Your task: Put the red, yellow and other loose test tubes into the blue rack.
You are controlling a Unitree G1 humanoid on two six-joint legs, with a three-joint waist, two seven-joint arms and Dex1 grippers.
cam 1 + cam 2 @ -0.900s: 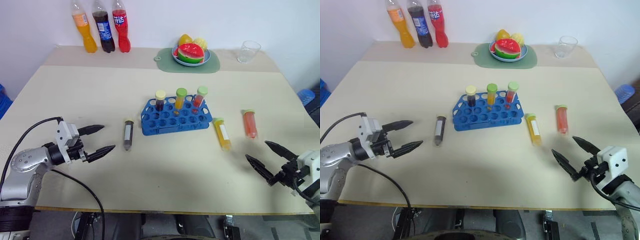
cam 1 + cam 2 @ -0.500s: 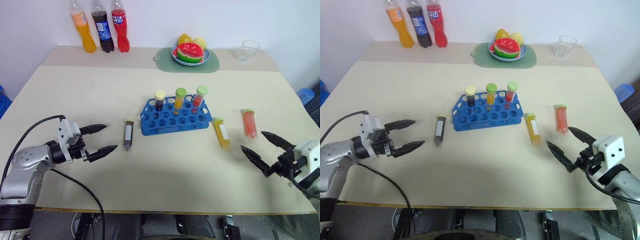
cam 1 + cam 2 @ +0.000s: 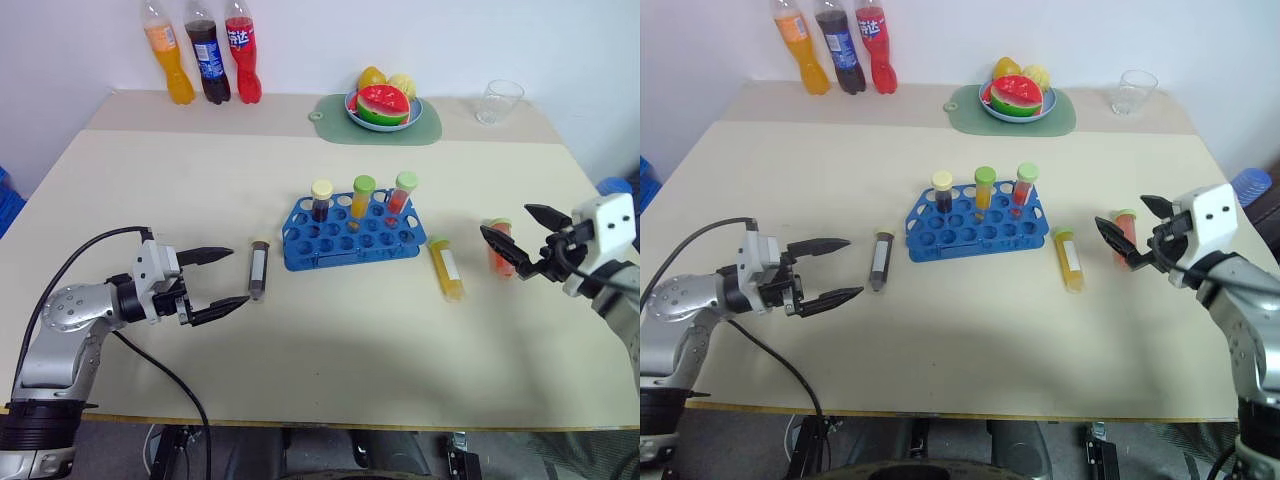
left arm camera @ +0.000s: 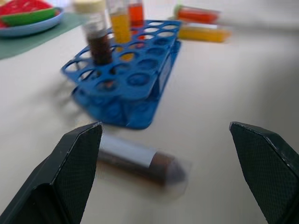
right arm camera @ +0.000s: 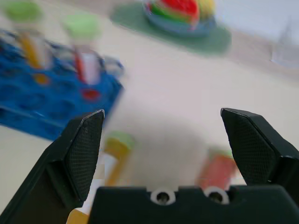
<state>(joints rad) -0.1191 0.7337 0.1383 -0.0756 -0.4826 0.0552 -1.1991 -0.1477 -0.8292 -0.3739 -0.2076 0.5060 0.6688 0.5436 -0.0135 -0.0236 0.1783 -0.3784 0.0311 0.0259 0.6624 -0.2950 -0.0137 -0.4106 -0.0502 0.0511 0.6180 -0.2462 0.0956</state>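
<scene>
From the left eye view, a blue plastic rack point(image 3: 353, 232) sits mid-table on the beige tabletop point(image 3: 330, 340), with three capped tubes standing upright in its back row: a dark one with a cream cap point(image 3: 320, 199), an orange one with a green cap point(image 3: 361, 195) and a red one with a green cap point(image 3: 401, 192). A loose tube of dark liquid point(image 3: 257, 268) lies flat just left of the rack. A loose yellow tube point(image 3: 445, 267) lies to the right of the rack, and a loose red-orange tube point(image 3: 499, 247) lies further right. The left gripper point(image 3: 220, 280) hovers near the dark tube, fingers spread apart and empty. The right gripper point(image 3: 519, 238) hangs over the red-orange tube, fingers likewise apart, holding nothing.

At the table's far edge stand three soft-drink bottles point(image 3: 201, 54), a bowl of toy fruit point(image 3: 383, 105) on a green mat point(image 3: 375, 124), and a clear glass point(image 3: 498, 101).

In the left wrist view, the dark tube lies between the wide-set fingers point(image 4: 74, 172), with the rack just beyond it.

In the right wrist view, the spread fingers point(image 5: 79, 154) frame the yellow and red-orange tubes below, the rack off to one side.
</scene>
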